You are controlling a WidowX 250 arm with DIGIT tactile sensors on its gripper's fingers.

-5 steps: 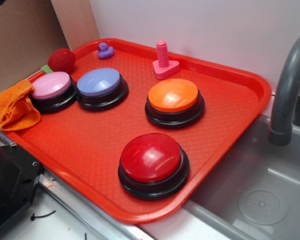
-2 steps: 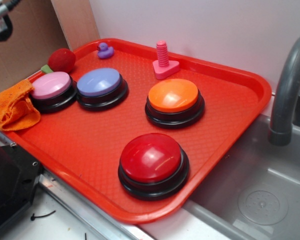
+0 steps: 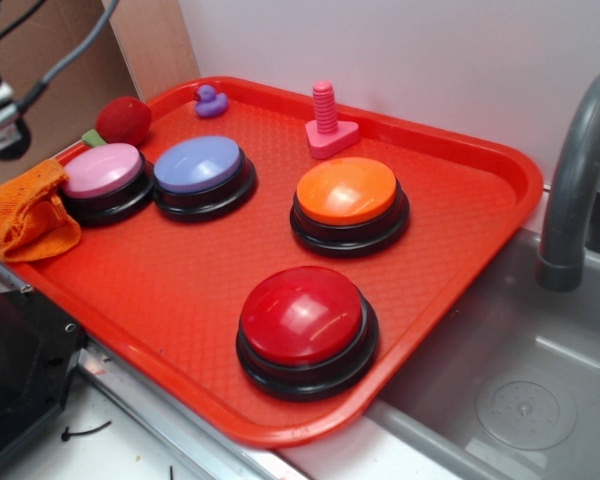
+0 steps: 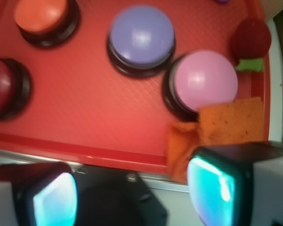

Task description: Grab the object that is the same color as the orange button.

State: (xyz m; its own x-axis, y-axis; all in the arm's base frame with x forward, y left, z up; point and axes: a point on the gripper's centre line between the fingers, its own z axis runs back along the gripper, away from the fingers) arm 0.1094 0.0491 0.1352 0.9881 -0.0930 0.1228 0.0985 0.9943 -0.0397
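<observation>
Jaws stand wide open and empty, the orange cloth rag (image 4: 226, 129) just ahead of the right one. Closing here would only shut on air, well above the tray rim (image 4: 85, 150) and the pink button (image 4: 203, 82) touching the rag.

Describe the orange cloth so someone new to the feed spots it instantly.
Find the red tray holding four dome buttons. At its left edge, beside the pink button, the orange cloth drapes over the rim. It is crumpled, soft and matte, unlike the glossy orange button mid-tray.

rag (image 4: 212, 129): lower edge hidden behind right finger (image 4: 226, 183) | red button (image 4: 4, 87): cut off above left finger | fingers: blurred
</observation>
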